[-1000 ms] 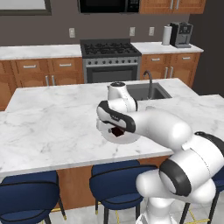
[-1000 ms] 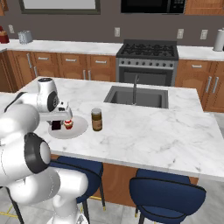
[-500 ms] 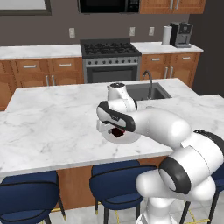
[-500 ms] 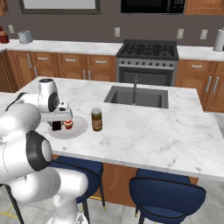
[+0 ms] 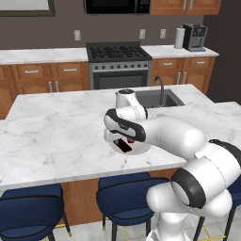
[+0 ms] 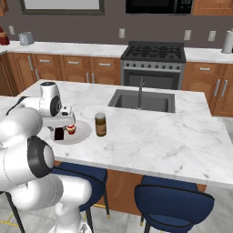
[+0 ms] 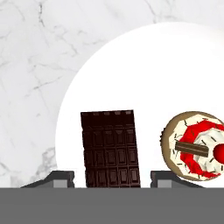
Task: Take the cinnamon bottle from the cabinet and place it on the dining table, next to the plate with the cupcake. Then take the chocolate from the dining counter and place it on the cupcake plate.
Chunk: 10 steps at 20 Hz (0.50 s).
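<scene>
Marble counter (image 6: 150,136) carries our plate (image 7: 131,65). Chocolate (image 7: 110,148) lies there between our hand's (image 7: 112,177) parted fingers. We should lift straight, sparing the cupcake (image 7: 194,146).

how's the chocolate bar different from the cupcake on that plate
The chocolate bar is flat, rectangular and uniformly dark brown, scored into squares; the cupcake is round, with white frosting, red topping and a small chocolate stick. Both sit apart on the same white plate.

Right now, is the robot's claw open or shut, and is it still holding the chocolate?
Gripper: open; its fingers stand a little apart from the chocolate, which lies on the plate.
</scene>
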{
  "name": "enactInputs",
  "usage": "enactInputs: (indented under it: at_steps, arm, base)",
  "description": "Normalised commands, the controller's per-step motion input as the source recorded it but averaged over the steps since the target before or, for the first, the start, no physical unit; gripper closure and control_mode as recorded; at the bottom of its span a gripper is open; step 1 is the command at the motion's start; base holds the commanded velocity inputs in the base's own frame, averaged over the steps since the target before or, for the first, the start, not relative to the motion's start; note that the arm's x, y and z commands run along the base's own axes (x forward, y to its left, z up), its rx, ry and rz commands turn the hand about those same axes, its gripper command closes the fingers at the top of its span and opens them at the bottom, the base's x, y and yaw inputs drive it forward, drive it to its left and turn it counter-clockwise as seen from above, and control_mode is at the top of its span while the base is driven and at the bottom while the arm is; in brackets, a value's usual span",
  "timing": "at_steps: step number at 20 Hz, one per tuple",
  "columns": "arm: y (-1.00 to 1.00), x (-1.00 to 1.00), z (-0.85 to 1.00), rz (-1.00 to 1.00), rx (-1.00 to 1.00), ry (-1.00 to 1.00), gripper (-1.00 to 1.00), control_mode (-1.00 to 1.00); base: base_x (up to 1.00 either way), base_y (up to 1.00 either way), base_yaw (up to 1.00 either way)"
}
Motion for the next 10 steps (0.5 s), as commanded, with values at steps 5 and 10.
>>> enactInputs:
  at_steps: [5,10]
  arm:
    - [0.0,0.0,-0.01,0.0,-0.01,0.0,-1.0,-1.0]
    - [-0.01,0.0,0.2,0.0,0.0,0.0,-1.0,-1.0]
  base:
    - [0.0,0.0,0.0]
    - [0.0,0.0,0.0]
